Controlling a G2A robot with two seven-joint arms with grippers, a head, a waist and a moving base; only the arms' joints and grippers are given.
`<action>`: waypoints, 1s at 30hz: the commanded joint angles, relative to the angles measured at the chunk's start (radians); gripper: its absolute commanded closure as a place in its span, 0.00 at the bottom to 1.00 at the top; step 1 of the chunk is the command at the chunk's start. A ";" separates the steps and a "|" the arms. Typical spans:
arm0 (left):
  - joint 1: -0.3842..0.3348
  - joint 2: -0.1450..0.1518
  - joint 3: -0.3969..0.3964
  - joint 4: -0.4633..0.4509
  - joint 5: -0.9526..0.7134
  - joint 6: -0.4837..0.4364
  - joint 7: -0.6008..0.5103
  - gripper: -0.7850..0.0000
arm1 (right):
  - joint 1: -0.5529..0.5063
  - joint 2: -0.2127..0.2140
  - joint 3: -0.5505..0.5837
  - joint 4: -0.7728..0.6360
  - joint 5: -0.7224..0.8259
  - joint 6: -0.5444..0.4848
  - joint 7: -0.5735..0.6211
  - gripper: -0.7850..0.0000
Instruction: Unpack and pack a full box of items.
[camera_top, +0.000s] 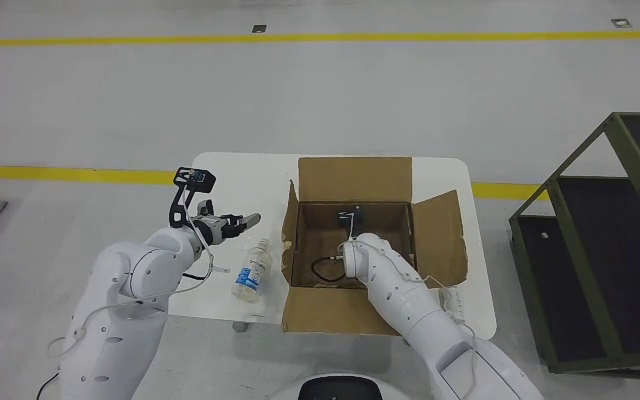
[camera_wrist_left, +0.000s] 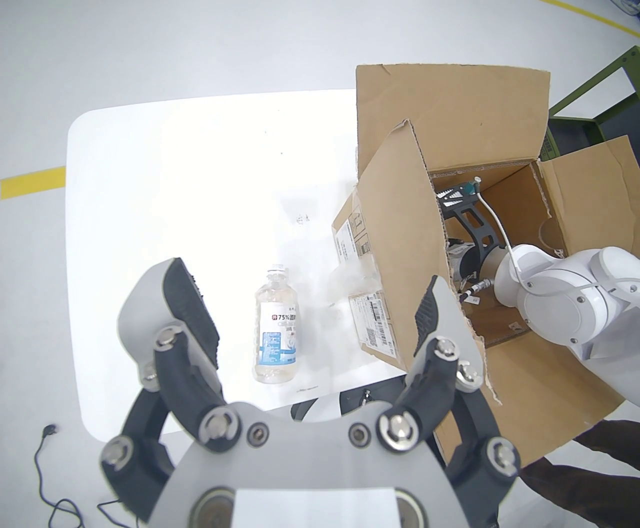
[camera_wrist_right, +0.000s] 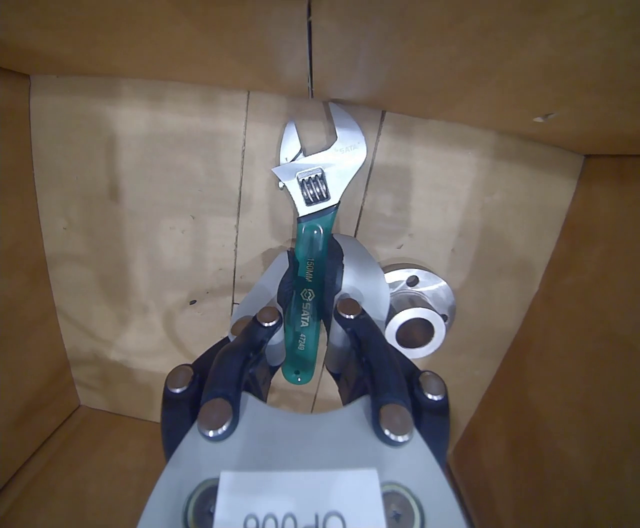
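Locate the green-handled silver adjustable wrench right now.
Right wrist view: the right gripper grips the green-handled silver adjustable wrench by its handle inside the brown cardboard box, beside a round metal flange.

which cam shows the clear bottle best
Left wrist view: the bottle lies whole on the table, cap and label plain. The top view has it farther off, beside the box. The right wrist view faces the box's inside.

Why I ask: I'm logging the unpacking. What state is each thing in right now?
box: open, flaps folded out
bottle: lying sideways on table
wrench: gripped by handle, inside box
metal flange: loose on box floor
left hand: open, empty
right hand: shut on wrench
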 joint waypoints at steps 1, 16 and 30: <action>0.000 0.000 0.000 0.000 0.000 0.000 0.000 0.00 | -0.001 -0.001 0.000 -0.003 -0.002 0.000 0.000 1.00; 0.000 0.000 0.000 0.000 0.000 0.000 0.000 0.00 | -0.069 0.038 0.061 -0.228 -0.049 -0.052 -0.009 1.00; 0.000 0.000 0.000 0.000 0.000 0.000 0.000 0.00 | -0.188 0.089 0.175 -0.477 -0.089 -0.035 0.142 1.00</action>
